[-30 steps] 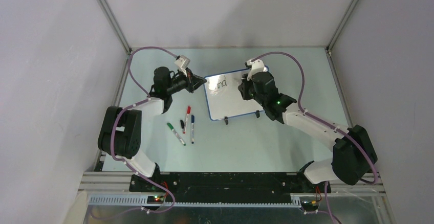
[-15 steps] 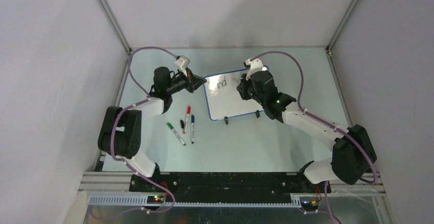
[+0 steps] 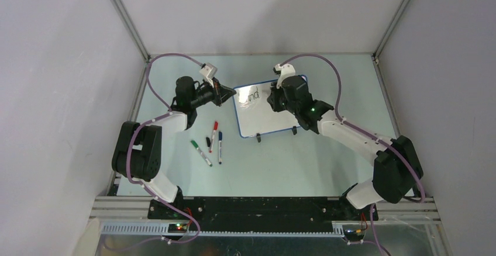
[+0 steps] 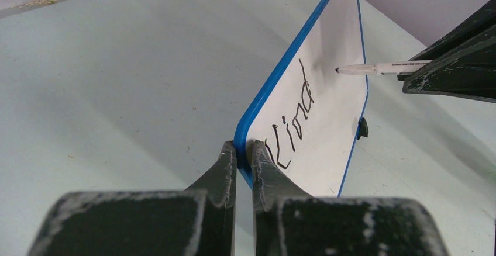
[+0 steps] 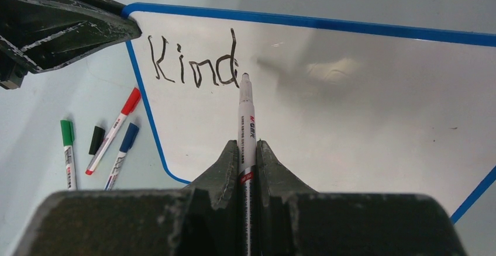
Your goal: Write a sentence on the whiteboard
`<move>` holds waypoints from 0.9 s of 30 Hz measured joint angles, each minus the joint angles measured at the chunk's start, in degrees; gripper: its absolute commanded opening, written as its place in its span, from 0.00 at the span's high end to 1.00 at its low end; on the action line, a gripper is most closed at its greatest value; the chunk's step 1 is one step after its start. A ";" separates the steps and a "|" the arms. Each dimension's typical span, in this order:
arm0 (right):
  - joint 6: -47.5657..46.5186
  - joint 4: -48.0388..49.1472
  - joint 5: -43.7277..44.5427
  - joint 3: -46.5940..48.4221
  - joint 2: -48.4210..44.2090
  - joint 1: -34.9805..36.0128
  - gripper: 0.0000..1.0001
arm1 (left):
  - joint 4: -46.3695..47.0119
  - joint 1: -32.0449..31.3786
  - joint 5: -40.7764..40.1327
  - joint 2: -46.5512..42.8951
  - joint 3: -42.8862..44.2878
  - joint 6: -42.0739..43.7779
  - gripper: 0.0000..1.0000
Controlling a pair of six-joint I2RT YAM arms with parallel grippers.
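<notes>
Right hand (image 5: 247, 146) shifted left; marker (image 5: 246, 118) tip beside sentence (image 5: 193, 64).

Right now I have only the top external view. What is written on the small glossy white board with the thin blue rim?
Observer: In the right wrist view, the black handwritten word "Kind" stands at the upper left of the blue-rimmed whiteboard.
Operator: Where is the pen tip?
Observer: The white-barrelled marker in the right gripper points just right of the "d"; contact I cannot tell.
Operator: And the left gripper?
Observer: It pinches the board's blue rim beside the "K".
</notes>
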 measured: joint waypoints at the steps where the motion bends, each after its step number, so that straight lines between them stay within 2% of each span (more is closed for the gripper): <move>1: 0.02 -0.26 -0.07 0.24 0.33 0.00 1.00 | 0.00 0.00 0.00 0.00 0.00 0.00 1.00; 27: 0.72 -3.17 -0.02 3.56 3.69 -0.11 1.00 | 0.00 0.00 0.00 0.00 0.00 0.00 1.00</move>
